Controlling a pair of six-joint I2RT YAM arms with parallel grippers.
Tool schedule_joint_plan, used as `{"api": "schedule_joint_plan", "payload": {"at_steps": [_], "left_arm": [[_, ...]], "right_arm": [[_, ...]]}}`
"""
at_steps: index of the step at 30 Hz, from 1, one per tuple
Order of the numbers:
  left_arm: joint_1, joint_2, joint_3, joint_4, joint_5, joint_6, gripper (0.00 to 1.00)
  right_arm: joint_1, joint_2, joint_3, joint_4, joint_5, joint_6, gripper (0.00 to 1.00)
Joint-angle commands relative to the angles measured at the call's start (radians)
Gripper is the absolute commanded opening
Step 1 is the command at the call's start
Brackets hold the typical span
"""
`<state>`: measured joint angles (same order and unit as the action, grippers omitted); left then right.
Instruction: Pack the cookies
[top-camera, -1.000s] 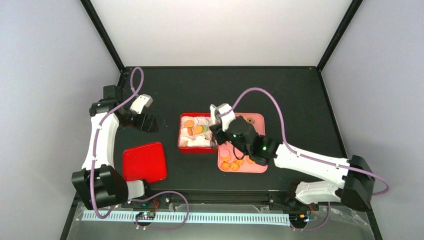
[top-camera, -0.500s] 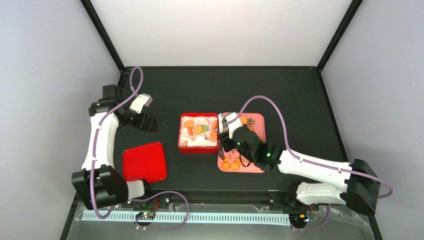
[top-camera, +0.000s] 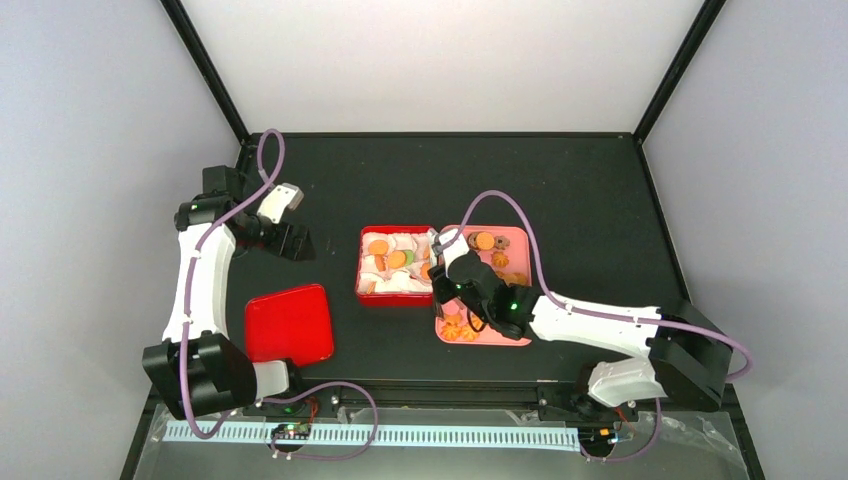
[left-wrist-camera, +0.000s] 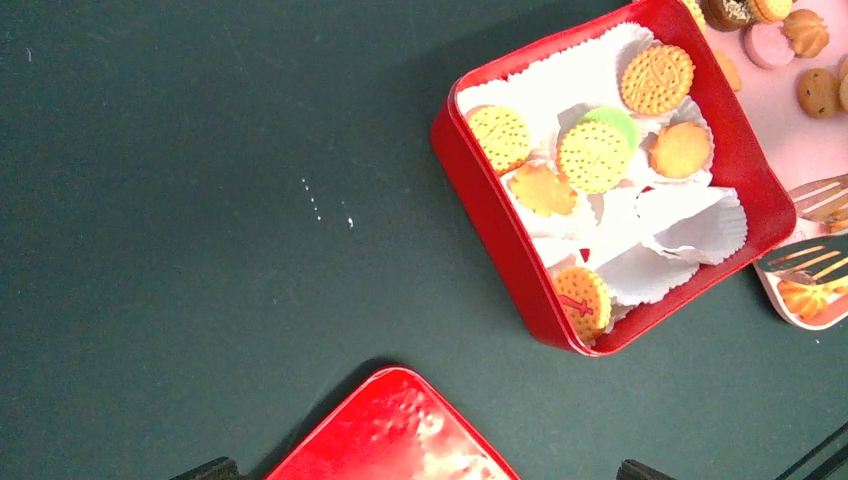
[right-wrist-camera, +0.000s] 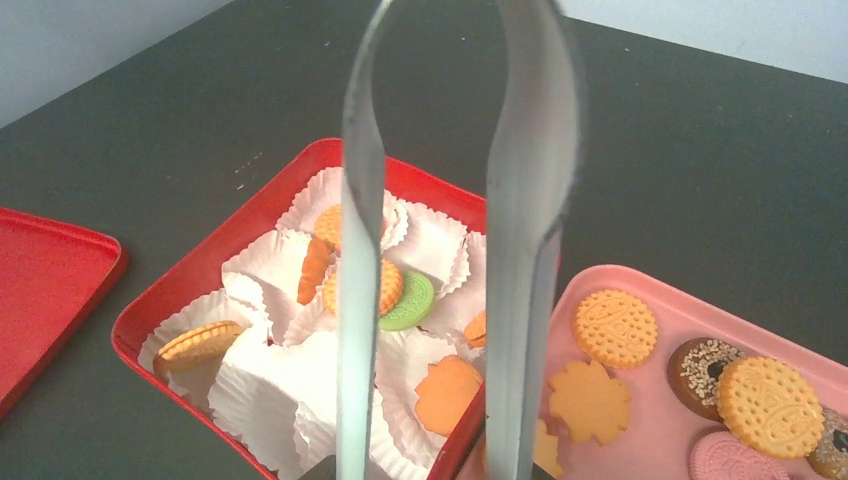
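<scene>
Cookies (left-wrist-camera: 596, 155) lie in white paper cups inside the red box (top-camera: 362, 272); more cookies (right-wrist-camera: 614, 327) rest on the pink tray (top-camera: 505, 338). My right gripper (top-camera: 458, 292) is shut on the metal tongs (right-wrist-camera: 360, 300) and hangs over the seam between box and tray. The tongs' slotted tips (left-wrist-camera: 812, 195) stand apart beside the box's corner, above orange swirl cookies (left-wrist-camera: 808, 297), with nothing between them. My left gripper (top-camera: 290, 240) is open and empty, well left of the box, above bare table.
The red lid (top-camera: 290, 325) lies flat at the near left, and its corner (left-wrist-camera: 400, 430) shows under my left wrist. Purple cables loop over both arms. Black frame posts and grey walls close in the table's sides and back.
My right arm has dropped lower and swung nearer, carrying the tongs from the box's far right edge toward the tray's near left. The left gripper has drifted slightly farther away.
</scene>
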<state>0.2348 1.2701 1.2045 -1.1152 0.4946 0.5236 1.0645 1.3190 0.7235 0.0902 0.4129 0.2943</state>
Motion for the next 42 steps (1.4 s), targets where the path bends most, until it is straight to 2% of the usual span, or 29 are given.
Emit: {"api": "schedule_joint_plan", "payload": {"at_steps": [1,5,10,21,42], "left_arm": [[0.007,-0.001,0.041,-0.028,0.004,0.005,0.99],[0.007,0.004,0.047,-0.031,0.009,0.0,0.99],[0.007,0.005,0.053,-0.035,0.016,-0.005,0.99],[0.006,0.005,0.047,-0.035,0.017,-0.006,0.99],[0.007,0.005,0.035,-0.033,0.021,-0.005,0.99]], "right_arm": [[-0.006,0.008,-0.028,0.058,0.037,0.014,0.42],[-0.008,-0.004,-0.041,0.051,0.037,0.019,0.38],[-0.009,-0.039,-0.025,0.038,0.051,0.001,0.25],[-0.025,-0.087,0.031,-0.003,0.086,-0.058,0.03],[-0.041,-0.171,0.035,-0.02,0.017,-0.011,0.01]]}}
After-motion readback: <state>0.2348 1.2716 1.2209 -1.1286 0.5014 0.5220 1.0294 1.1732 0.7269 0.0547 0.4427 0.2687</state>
